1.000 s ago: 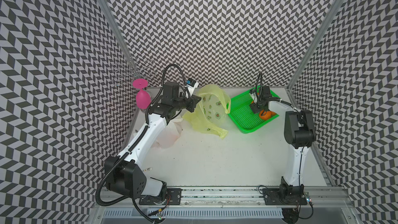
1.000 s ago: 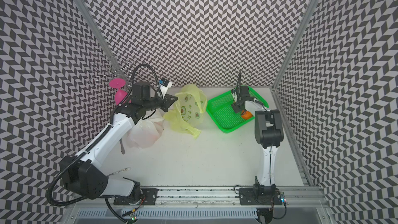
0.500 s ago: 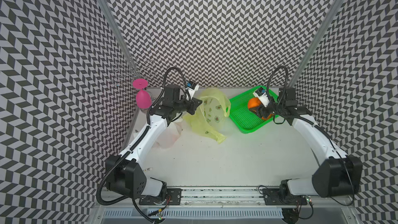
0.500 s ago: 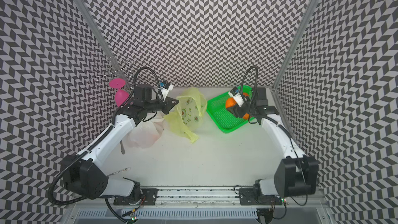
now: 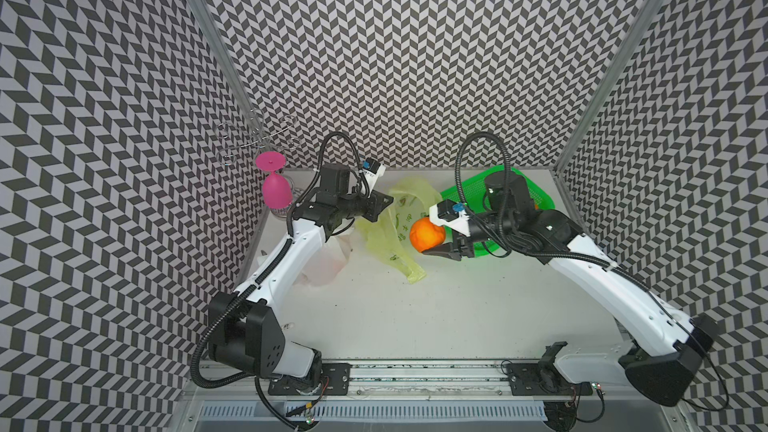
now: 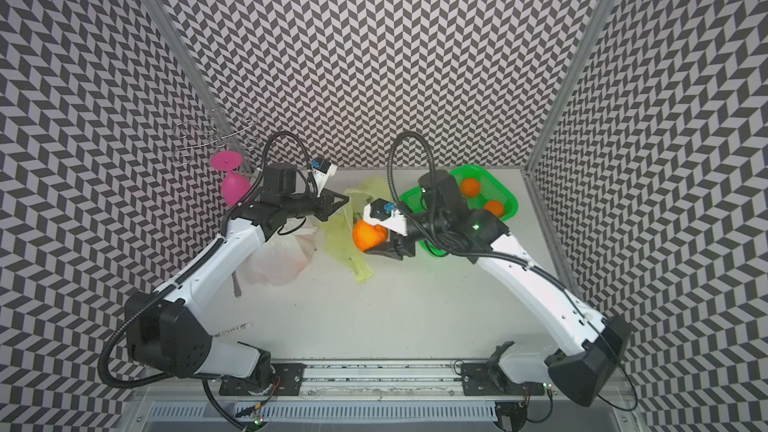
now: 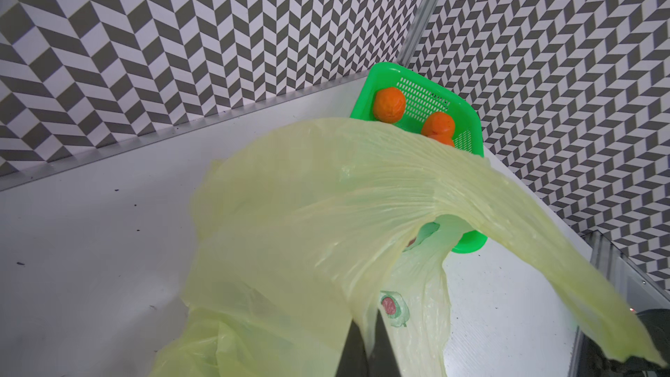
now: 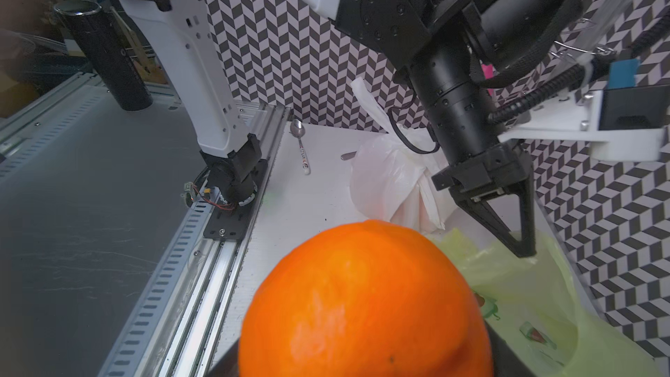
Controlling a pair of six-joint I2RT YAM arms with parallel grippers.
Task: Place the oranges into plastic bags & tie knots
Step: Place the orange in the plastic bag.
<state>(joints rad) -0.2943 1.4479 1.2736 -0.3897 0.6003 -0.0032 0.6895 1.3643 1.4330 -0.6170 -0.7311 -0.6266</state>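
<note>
My right gripper point(image 5: 429, 238) is shut on one of the oranges point(image 5: 427, 233) and holds it in the air beside the yellow-green plastic bag point(image 5: 392, 228). This orange point(image 8: 362, 302) fills the lower middle of the right wrist view and hides most of the jaws. My left gripper point(image 5: 388, 201) is shut on the yellow-green bag's point(image 7: 326, 230) edge and lifts it, the film pinched between its fingers point(image 7: 353, 349). Three more oranges point(image 7: 389, 104) lie in the green basket point(image 7: 467, 110). The white plastic bag point(image 6: 278, 259) sits under the left arm, its twisted handle strip point(image 8: 373, 106) sticking up. I cannot tell whether that is a knot.
A pink wine glass point(image 5: 274, 191) hangs upside down from a wire rack point(image 5: 257, 139) in the back left corner. A spoon point(image 8: 301, 143) lies near the white bag. Patterned walls close the table on three sides, and the arms' rail point(image 5: 415, 376) runs along the front.
The right arm lifted an orange out of the green basket and carried it left to the yellow-green bag. The left gripper stayed shut on the bag and shifted slightly.
</note>
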